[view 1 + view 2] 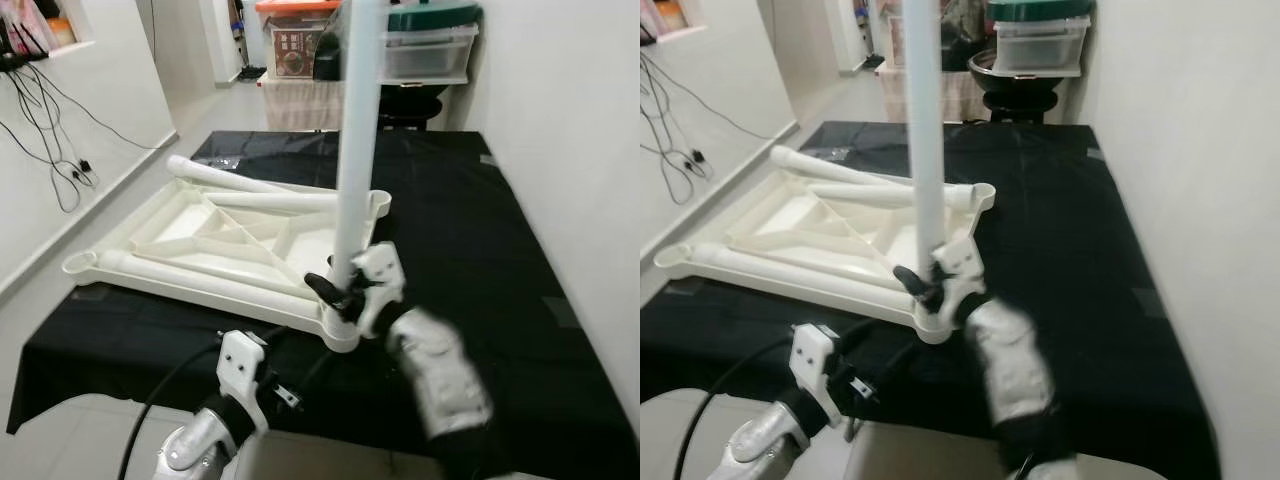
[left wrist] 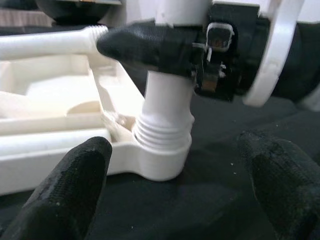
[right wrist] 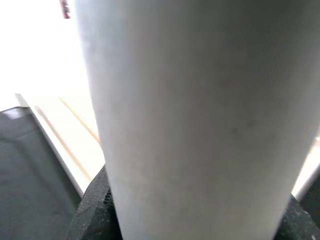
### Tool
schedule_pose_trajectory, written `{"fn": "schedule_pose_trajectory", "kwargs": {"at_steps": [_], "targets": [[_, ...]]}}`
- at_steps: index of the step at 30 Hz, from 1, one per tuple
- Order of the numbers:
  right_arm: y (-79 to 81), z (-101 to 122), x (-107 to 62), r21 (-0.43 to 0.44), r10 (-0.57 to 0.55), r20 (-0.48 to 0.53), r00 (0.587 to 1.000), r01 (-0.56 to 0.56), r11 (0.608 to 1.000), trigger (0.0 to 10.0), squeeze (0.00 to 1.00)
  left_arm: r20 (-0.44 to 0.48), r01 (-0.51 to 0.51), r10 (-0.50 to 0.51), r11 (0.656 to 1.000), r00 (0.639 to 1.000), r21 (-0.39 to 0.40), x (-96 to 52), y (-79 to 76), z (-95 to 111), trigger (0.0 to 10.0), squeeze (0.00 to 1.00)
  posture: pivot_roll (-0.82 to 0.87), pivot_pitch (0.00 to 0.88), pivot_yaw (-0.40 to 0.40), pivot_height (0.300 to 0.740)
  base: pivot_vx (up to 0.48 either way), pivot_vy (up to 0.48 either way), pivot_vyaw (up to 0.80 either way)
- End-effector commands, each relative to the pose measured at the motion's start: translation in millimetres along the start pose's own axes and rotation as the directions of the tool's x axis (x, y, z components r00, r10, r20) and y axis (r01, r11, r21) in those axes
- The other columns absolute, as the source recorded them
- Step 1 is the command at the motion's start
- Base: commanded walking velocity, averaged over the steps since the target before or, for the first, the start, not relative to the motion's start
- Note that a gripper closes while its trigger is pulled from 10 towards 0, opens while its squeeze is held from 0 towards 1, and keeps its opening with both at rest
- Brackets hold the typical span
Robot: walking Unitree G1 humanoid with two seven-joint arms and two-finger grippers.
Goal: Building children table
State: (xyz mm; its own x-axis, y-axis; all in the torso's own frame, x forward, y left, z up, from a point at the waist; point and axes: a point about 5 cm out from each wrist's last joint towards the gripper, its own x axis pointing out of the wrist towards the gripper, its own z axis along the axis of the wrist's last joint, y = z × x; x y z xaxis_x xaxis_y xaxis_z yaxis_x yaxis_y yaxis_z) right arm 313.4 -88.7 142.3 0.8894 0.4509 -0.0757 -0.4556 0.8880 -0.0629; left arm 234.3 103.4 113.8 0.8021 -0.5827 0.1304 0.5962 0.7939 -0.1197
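Observation:
An upside-down white plastic tabletop (image 1: 215,240) lies on a black cloth. A white table leg (image 1: 358,130) stands upright in the near right corner socket (image 2: 162,150), its threads partly showing. My right gripper (image 1: 338,290) is shut on this leg just above the socket; the leg (image 3: 195,120) sits close in front of the right wrist camera. My left gripper (image 2: 175,180) is open, low at the table's near edge, pointing at the socket with nothing between its fingers (image 2: 75,185). Three more legs (image 1: 240,185) lie loose on the tabletop.
The black cloth (image 1: 500,230) covers a low platform, with a white wall on the right. Stacked storage boxes (image 1: 425,45) and a dark chair stand at the far end. Cables (image 1: 50,150) hang on the left wall above bare floor.

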Motion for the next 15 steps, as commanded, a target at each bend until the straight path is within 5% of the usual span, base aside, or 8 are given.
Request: {"fn": "schedule_pose_trajectory", "kwargs": {"at_steps": [1, 10, 11, 12, 13, 14, 15], "targets": [[-0.7, -42.6, -7.8, 0.023, -0.053, -0.217, 0.975, 0.06, 0.998, 0.0, 0.0, -0.005, 0.0, 0.0, 1.0, 1.0, 0.0, -1.4, 2.2, 0.9, 10.0, 0.0, 0.04, 0.088, 0.047, 0.74, 0.0, 0.0, 0.0], [-3.8, -33.9, 7.0, -0.011, -0.048, -0.2, 0.979, 0.047, 0.999, 0.0, 0.0, -0.003, -0.006, 0.006, 1.0, 1.0, 0.005, 0.4, 2.1, 1.4, 10.0, 0.0, 0.05, 0.088, 0.041, 0.74, 0.0, 0.0, 0.0], [-3.8, -30.7, 6.6, -0.014, -0.066, -0.203, 0.977, 0.064, 0.998, 10.0, 0.0, -0.001, -0.013, 0.013, 1.0, 1.0, 0.008, 0.2, 2.4, 1.8, 10.0, 0.0, 0.06, 0.087, 0.035, 0.74, 0.0, 0.0, 0.0], [-5.5, -26.5, 6.5, -0.016, -0.053, -0.198, 0.979, 0.051, 0.999, 10.0, 0.17, 0.0, -0.017, 0.017, 1.0, 1.0, 0.012, 0.1, 2.6, 2.0, 10.0, 0.0, 0.06, 0.084, 0.037, 0.74, 0.0, 0.0, 0.0], [-6.0, -23.0, 5.8, -0.018, -0.05, -0.198, 0.979, 0.047, 0.999, 10.0, 0.17, 0.001, -0.02, 0.02, 1.0, 1.0, 0.014, 0.0, 2.6, 2.2, 10.0, 0.0, 0.06, 0.084, 0.037, 0.74, 0.0, 0.0, 0.0], [-8.9, -19.4, 5.9, -0.019, -0.045, -0.189, 0.981, 0.042, 0.999, 10.0, 1.0, 0.001, -0.022, 0.022, 1.0, 1.0, 0.016, 0.1, 2.7, 2.2, 10.0, 0.0, 0.06, 0.083, 0.037, 0.74, 0.0, 0.0, 0.0], [-8.9, -19.4, 5.9, -0.019, -0.045, -0.189, 0.981, 0.042, 0.999, 10.0, 1.0, 0.001, -0.022, 0.022, 1.0, 1.0, 0.016, 0.1, 2.7, 2.2, 10.0, 0.0, 0.06, 0.083, 0.037, 0.74, 0.0, 0.0, 0.0]]}}
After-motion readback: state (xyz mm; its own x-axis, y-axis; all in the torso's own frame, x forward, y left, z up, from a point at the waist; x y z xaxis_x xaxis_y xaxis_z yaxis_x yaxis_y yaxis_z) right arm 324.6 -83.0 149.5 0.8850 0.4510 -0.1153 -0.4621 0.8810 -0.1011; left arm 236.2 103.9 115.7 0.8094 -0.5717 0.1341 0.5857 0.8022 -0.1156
